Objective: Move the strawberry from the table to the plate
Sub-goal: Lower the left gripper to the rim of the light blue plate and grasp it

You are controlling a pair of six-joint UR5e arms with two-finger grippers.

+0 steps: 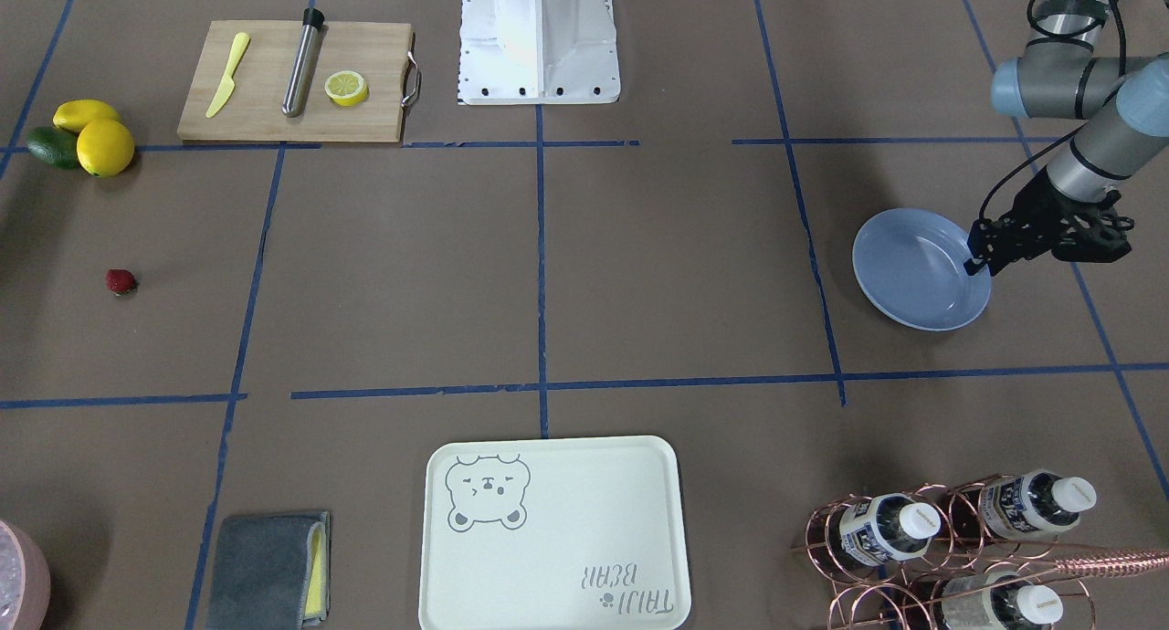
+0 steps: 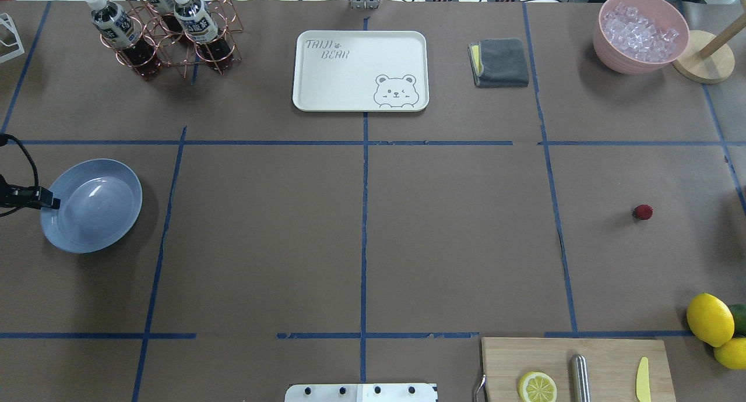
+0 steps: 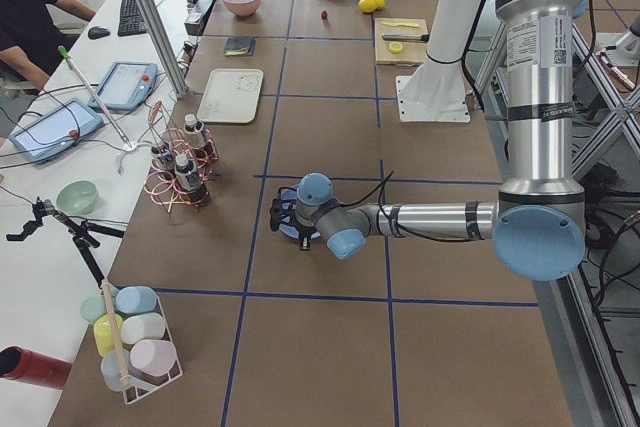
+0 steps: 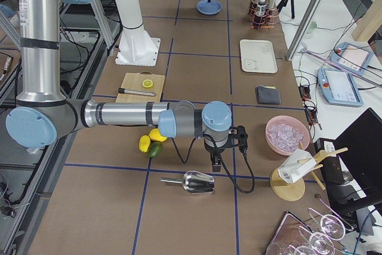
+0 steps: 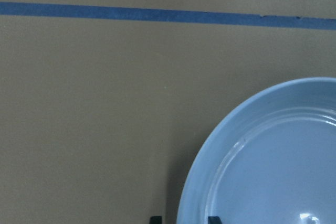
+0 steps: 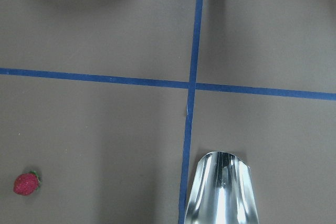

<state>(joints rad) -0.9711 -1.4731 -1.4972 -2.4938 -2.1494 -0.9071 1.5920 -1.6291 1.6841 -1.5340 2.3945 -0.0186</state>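
The small red strawberry (image 1: 120,281) (image 2: 642,212) lies alone on the brown paper table (image 2: 454,239), on the robot's right side. It also shows at the lower left of the right wrist view (image 6: 26,183). The light-blue plate (image 1: 913,274) (image 2: 99,215) (image 5: 273,156) rests far off on the left side. My left gripper (image 1: 975,263) (image 2: 53,204) (image 5: 184,219) is closing on the plate's outer rim, one fingertip on each side of it. My right gripper (image 4: 213,168) hangs over the table beside a metal scoop; I cannot tell whether it is open or shut.
The metal scoop (image 6: 223,187) (image 4: 197,181) lies just below the right wrist. Lemons (image 2: 710,319), a cutting board (image 2: 577,367), a pink bowl of ice (image 2: 640,32), a grey cloth (image 2: 501,62), a cream bear tray (image 2: 360,70) and a bottle rack (image 2: 163,29) ring the table.
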